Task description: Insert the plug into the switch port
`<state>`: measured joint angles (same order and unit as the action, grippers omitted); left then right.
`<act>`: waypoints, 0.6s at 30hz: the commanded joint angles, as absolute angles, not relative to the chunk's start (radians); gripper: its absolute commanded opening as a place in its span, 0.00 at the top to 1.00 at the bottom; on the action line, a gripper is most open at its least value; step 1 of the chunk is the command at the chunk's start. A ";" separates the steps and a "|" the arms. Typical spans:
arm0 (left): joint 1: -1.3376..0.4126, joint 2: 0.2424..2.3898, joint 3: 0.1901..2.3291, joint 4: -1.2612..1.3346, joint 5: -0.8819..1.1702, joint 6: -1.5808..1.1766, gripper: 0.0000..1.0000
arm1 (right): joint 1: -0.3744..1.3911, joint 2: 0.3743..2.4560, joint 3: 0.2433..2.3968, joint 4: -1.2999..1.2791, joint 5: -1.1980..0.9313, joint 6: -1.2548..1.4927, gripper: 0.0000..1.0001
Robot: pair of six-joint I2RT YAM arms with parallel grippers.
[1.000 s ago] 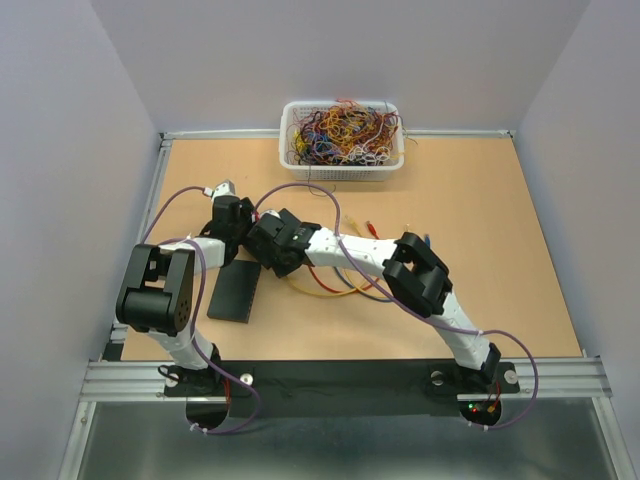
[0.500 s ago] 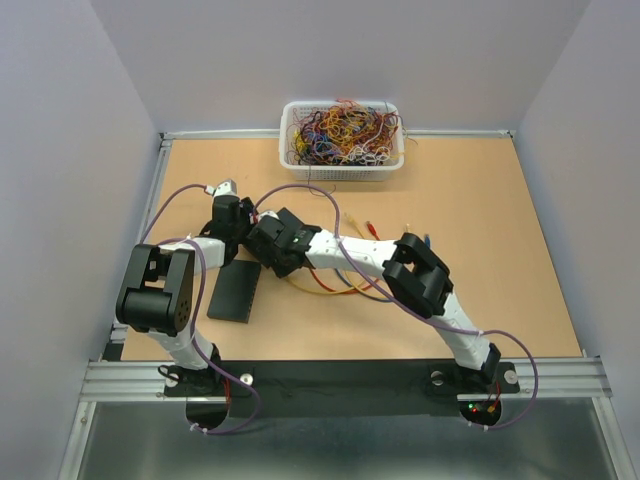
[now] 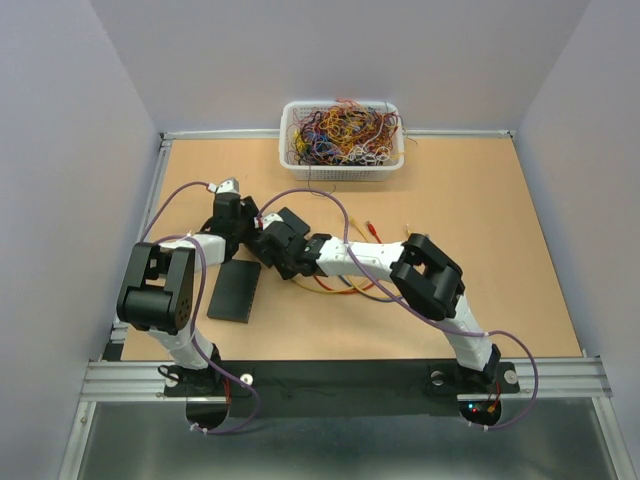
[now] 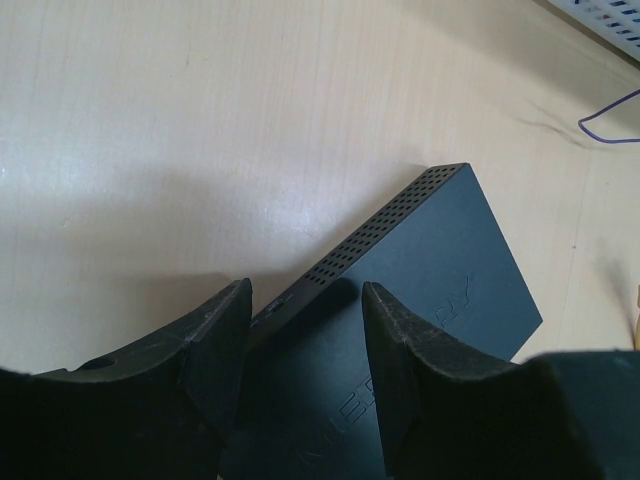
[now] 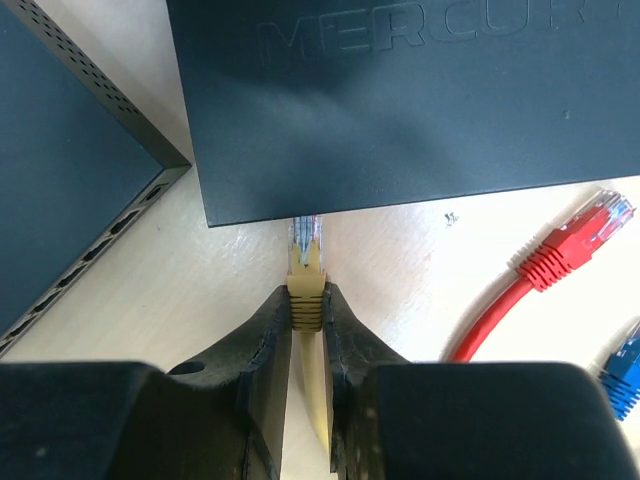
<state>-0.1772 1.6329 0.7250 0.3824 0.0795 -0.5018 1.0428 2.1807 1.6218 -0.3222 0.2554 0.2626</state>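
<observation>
My right gripper (image 5: 307, 295) is shut on the yellow plug (image 5: 307, 280) by its ribbed boot. The plug's clear tip meets the near edge of the black switch (image 5: 400, 100) lettered MERCURY. That edge hides the port, so I cannot tell whether the tip is inside. My left gripper (image 4: 305, 300) stands open astride the vented side of the switch (image 4: 450, 260); its left finger is beside that side and its right finger over the top face. Contact does not show. In the top view both grippers (image 3: 272, 243) (image 3: 235, 222) crowd together and cover the switch.
A second black box (image 3: 235, 290) lies flat just left of the plug (image 5: 60, 170). A red plug (image 5: 575, 245) and a blue plug (image 5: 622, 385) lie to the right among loose cables (image 3: 340, 285). A white basket of tangled wires (image 3: 342, 135) stands at the far edge.
The right arm's wrist and elbow have shifted slightly right and toward the near edge. The left wrist has edged a little farther away. The yellow plug stays gripped.
</observation>
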 commanded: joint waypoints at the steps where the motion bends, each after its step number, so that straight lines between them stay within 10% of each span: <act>1: -0.207 1.635 0.747 0.311 0.150 -0.503 0.43 | 1.042 2.125 1.643 -0.126 0.275 0.229 1.00; 18: -0.218 1.635 0.750 0.301 0.135 -0.502 0.43 | 1.063 2.095 1.632 -0.084 0.245 0.238 1.00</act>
<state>-0.1822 1.6356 0.7338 0.3721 0.0689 -0.4900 1.0534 2.1780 1.6196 -0.3042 0.2356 0.2352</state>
